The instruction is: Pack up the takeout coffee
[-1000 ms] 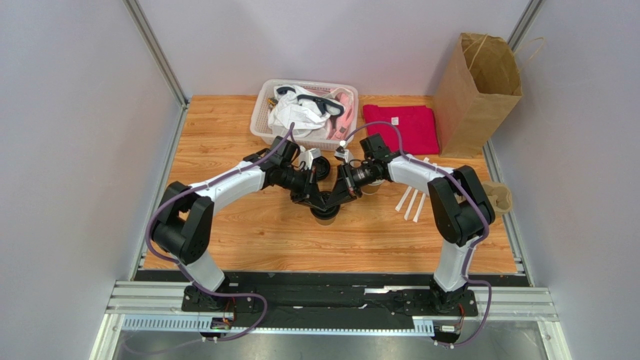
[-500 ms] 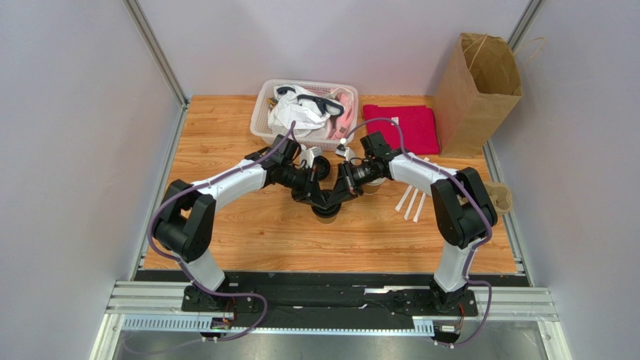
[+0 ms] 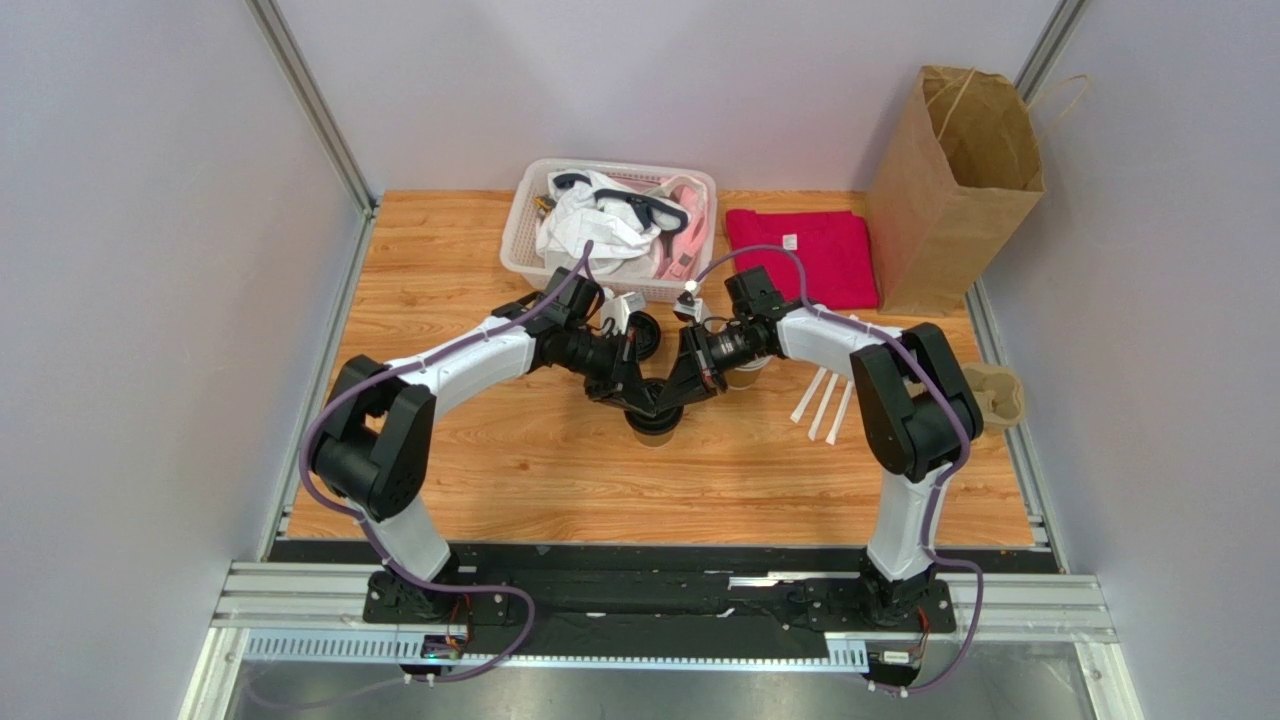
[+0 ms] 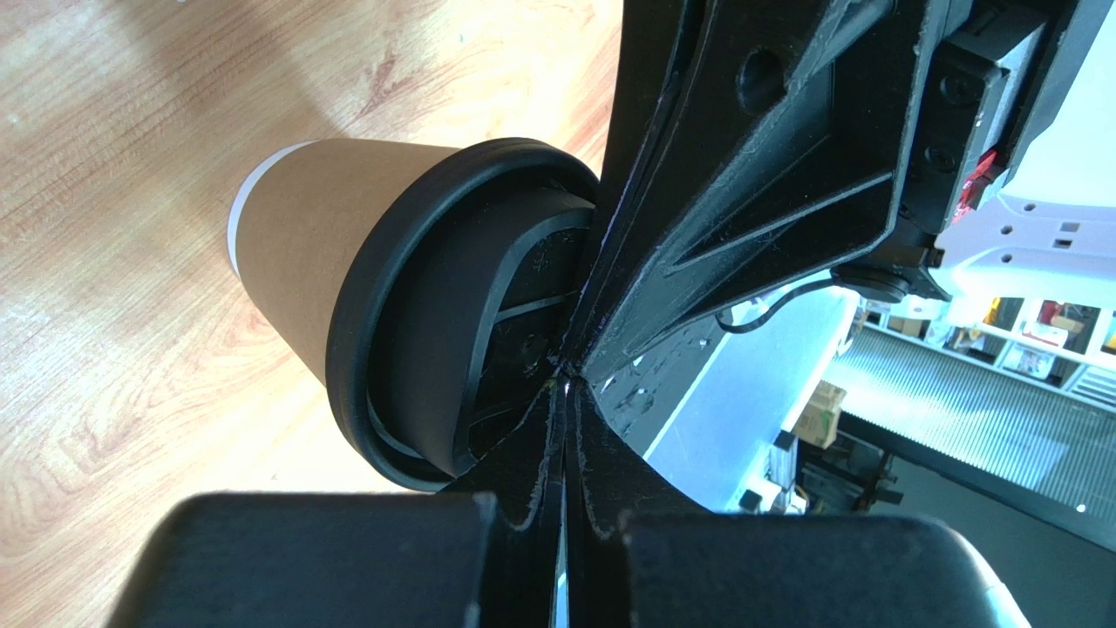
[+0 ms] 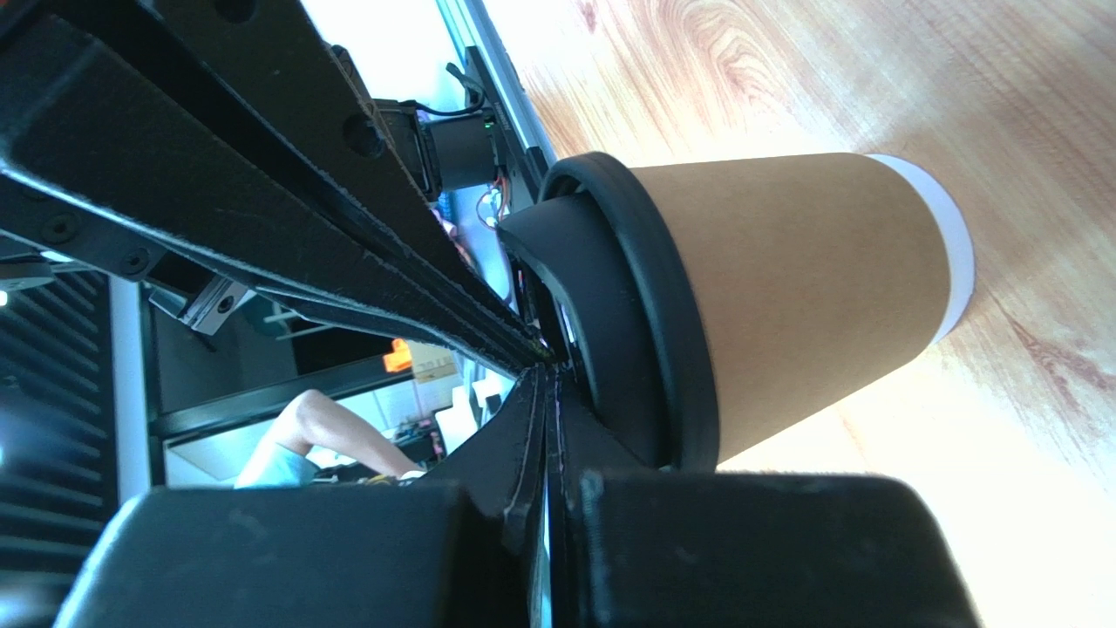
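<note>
Crowding the table's [image 3: 451, 465] middle, both arms converge over the takeout coffee [image 3: 651, 432] and hide part of its lid from above. Behind them sit a white basket [image 3: 526, 240], a red cloth [image 3: 804, 258] and a paper bag [image 3: 954, 180]. The wrist cameras show the cup upright on the wood. The left gripper [image 4: 566, 393] and right gripper [image 5: 544, 390], each with fingers pressed together on nothing, lay their tips against its black lid [image 4: 419, 340].

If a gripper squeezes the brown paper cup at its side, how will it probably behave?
The paper cup looks thin-walled, so a hard squeeze would probably dent it. The black lid around its rim likely stiffens the top. Its base is narrower than its top, so a high push may tip it.
</note>
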Robot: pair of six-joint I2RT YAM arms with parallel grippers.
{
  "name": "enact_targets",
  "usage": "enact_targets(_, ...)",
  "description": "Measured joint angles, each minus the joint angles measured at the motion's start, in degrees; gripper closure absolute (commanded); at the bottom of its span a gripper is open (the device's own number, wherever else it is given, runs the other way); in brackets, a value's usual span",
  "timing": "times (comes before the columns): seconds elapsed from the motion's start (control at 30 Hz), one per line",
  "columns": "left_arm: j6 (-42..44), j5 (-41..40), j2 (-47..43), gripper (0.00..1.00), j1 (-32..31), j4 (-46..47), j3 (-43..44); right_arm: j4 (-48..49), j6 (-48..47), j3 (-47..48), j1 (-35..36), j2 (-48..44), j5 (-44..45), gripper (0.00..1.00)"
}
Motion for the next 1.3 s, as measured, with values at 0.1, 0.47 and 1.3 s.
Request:
enact_targets(0.1, 0.0, 0.07, 0.13, 1.0, 0.02, -0.11, 0.15, 0.24, 0.22, 0.0, -0.04, 0.17, -0.24, 1.0)
enact_targets(0.47, 0.07, 0.35, 0.39, 1.0, 0.04, -0.5, 0.59, -0.13, -0.31, 0.42, -0.15, 0.42, -0.9, 0.98)
enact_targets(1.3, -0.2, 0.74, -5.25, 1.0, 1.14, 6.58, -2.54, -4.76, -2.34, 3.63, 0.98, -4.9, 4.9, 0.95)
